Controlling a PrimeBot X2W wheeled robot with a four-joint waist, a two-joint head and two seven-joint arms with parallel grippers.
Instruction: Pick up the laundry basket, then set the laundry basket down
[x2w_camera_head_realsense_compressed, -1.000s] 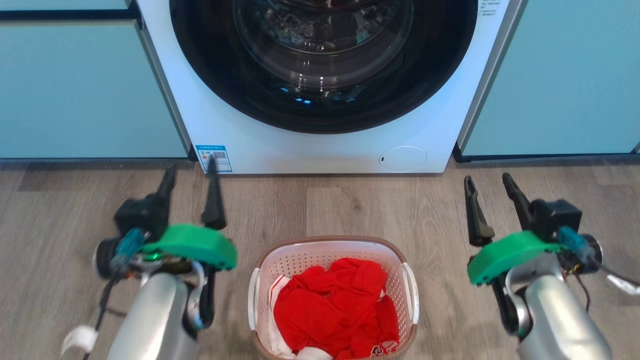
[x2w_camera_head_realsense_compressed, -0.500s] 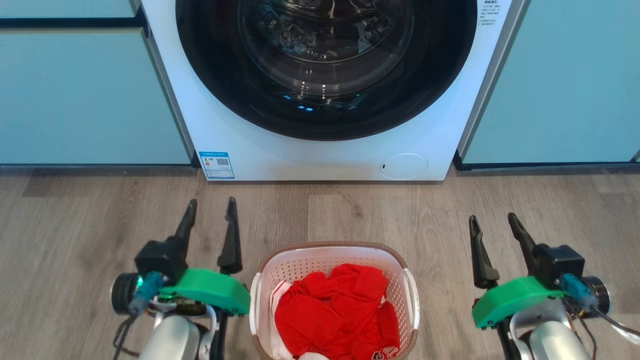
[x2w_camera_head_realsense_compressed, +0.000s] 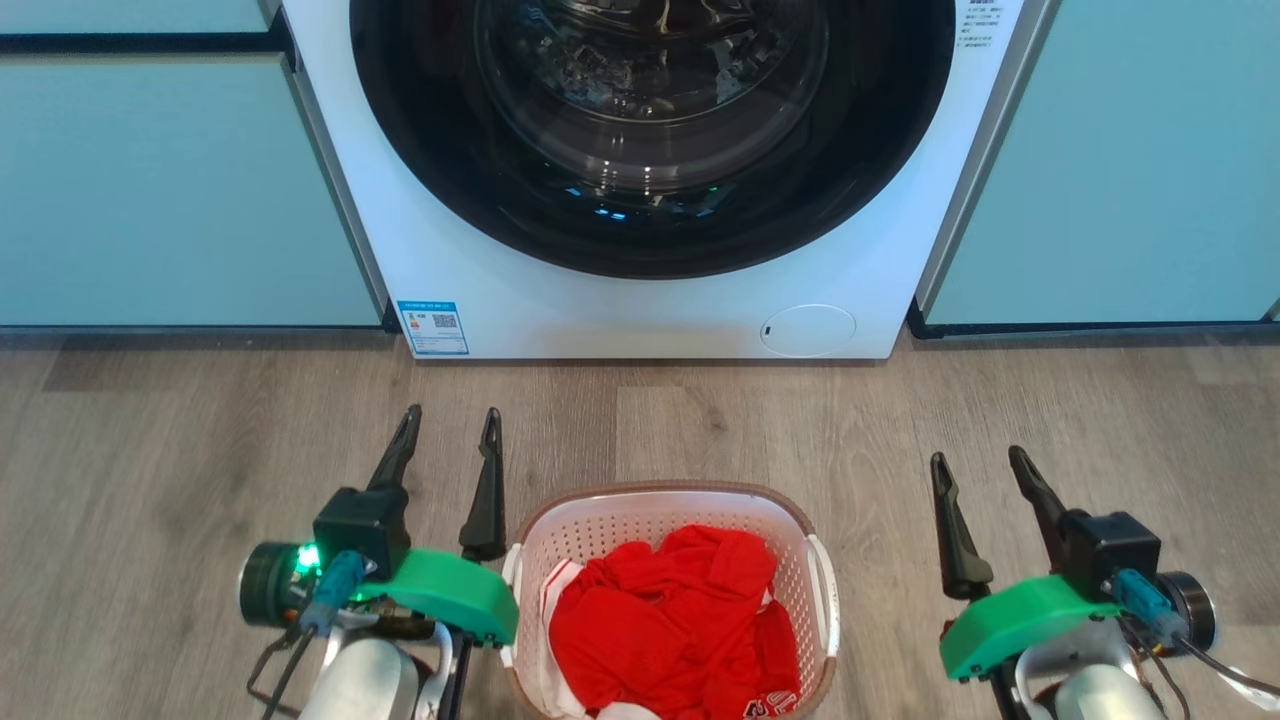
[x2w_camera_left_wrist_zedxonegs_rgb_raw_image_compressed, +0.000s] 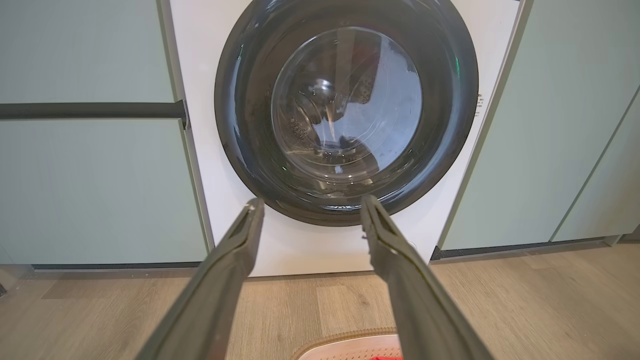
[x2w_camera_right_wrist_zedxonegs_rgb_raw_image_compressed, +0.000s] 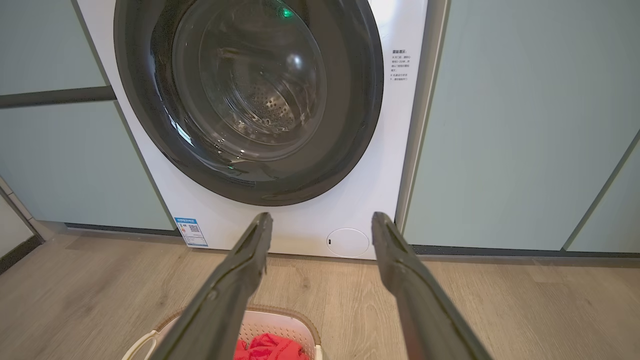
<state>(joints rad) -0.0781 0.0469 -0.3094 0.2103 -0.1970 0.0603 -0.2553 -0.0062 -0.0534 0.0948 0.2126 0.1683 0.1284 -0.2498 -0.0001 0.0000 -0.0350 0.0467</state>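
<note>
- While the basket (x2w_camera_head_realsense_compressed: 640, 515) stands on the floor (x2w_camera_head_realsense_compressed: 150, 450) before the washer (x2w_camera_head_realsense_compressed: 620, 320), between the two arms, nothing has hold of it.
- At its left side, the left gripper (x2w_camera_head_realsense_compressed: 450, 420) is spread wide and carries nothing; it is just beside the left wall of the basket.
- At the other side, the right gripper (x2w_camera_head_realsense_compressed: 978, 458) is also wide apart and empty, and it is well apart from the right wall.
- It is thin perforated plastic with a brown rim, so I judge it light and fairly stiff, though the walls may bend if squeezed hard.
- Inside lie red clothes (x2w_camera_head_realsense_compressed: 670, 620), loosely piled: a soft load of little weight, which may shift if the basket tilts.
- Smooth plastic could slip between narrow fingers.
- Best hold, I think: the white side handles (x2w_camera_head_realsense_compressed: 826, 590), one for each gripper, with both sides lifted evenly.
</note>
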